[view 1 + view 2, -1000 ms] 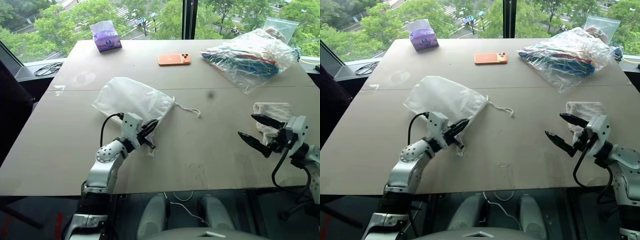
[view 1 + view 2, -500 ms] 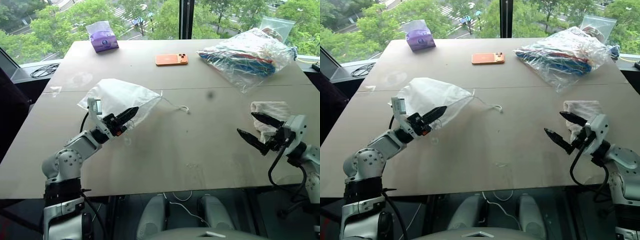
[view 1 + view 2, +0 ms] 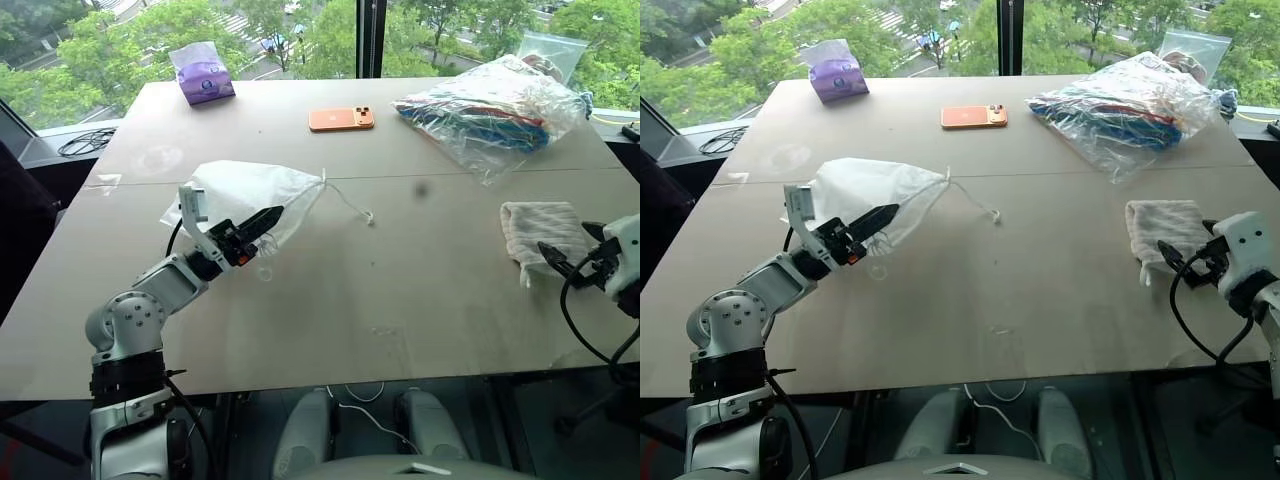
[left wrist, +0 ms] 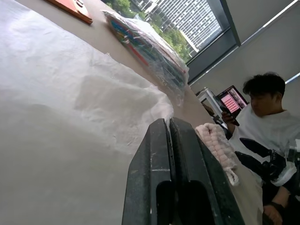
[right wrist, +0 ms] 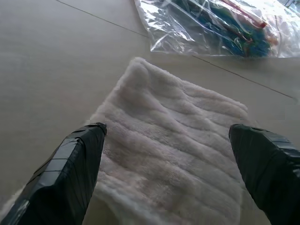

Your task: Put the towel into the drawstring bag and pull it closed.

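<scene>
- A wide grey table (image 3: pixel 330 300) stands before tall windows with green trees outside; at its far side lie a purple tissue pack (image 3: pixel 205 75), an orange phone (image 3: pixel 341 120) and a clear plastic bag (image 3: pixel 500 108) of colourful items.
- The left gripper (image 3: pixel 262 222) has its jaws pressed fully together at the edge of the drawstring bag (image 3: pixel 245 195); it has come up and pulled the bag leftward, its cord (image 3: pixel 350 205) trailing on the table.
- The right gripper (image 5: pixel 173 154) has swung out to the towel (image 3: pixel 540 232), which lies flat near the table's right edge; its jaws gape wide around the cloth, holding nothing.
- To my eye, the towel pick-up comes next; the bag's mouth is already held open.
</scene>
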You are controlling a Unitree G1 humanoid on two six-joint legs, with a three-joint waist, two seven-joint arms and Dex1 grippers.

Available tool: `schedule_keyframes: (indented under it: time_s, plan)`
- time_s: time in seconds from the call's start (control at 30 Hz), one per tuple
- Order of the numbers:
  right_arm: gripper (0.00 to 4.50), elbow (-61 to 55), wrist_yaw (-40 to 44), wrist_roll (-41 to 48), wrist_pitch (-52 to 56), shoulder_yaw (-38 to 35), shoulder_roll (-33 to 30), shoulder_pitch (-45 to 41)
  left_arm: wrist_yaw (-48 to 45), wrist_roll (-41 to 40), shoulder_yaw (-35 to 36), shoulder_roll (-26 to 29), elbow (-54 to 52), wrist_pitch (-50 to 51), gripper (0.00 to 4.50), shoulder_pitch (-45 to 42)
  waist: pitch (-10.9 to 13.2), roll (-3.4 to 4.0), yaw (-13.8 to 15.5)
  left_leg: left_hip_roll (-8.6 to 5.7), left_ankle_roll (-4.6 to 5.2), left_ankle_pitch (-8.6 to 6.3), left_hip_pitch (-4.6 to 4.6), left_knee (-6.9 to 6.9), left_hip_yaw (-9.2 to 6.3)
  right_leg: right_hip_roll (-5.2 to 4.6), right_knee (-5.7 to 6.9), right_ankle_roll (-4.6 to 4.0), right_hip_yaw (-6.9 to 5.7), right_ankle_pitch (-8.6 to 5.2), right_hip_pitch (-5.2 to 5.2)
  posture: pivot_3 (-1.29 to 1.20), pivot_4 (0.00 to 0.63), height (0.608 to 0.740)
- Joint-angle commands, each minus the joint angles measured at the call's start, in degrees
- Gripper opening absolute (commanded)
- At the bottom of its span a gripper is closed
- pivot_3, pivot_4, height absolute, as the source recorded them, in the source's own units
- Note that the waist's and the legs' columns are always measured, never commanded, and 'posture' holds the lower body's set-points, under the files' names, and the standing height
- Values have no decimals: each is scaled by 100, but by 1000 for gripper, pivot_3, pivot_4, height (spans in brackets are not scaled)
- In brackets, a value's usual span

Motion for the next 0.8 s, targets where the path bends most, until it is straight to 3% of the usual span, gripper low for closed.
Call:
schedule_keyframes:
  time_s: [0.03, 0.23, 0.5, 0.8]
  plan:
    - [4500, 23, -144, 47, 354, -125, -76, -189, 0, -125, 49, 21, -253, 3, 35, -71, 0, 0, -23, 1, 0, 0, 1, 0, 2, 2, 0, 0, 3, 0, 0, 0, 150, 740]
    - [4500, 1261, -715, 713, 1161, -705, 292, -1344, 9, -117, 11, 48, -417, 5, 35, -1, 4, -5, -17, 0, 0, 0, 3, 3, 12, 2, 1, 0, 12, 1, 0, 0, 150, 740]
    - [4500, 3279, -91, 1025, 1805, -481, 335, -2616, 47, -99, -18, 52, -539, 5, 35, 39, 9, -12, -18, -1, 1, 0, -3, -5, 9, 4, -11, 18, 9, 11, 0, 0, 150, 740]
    - [4500, 2613, 462, 1171, 2544, 114, 643, -2562, 208, -140, 106, 26, -717, -43, 35, 189, 10, -15, -57, 7, 1, 0, -1, -8, 11, 11, -12, 19, 14, 12, -1, 0, 150, 740]
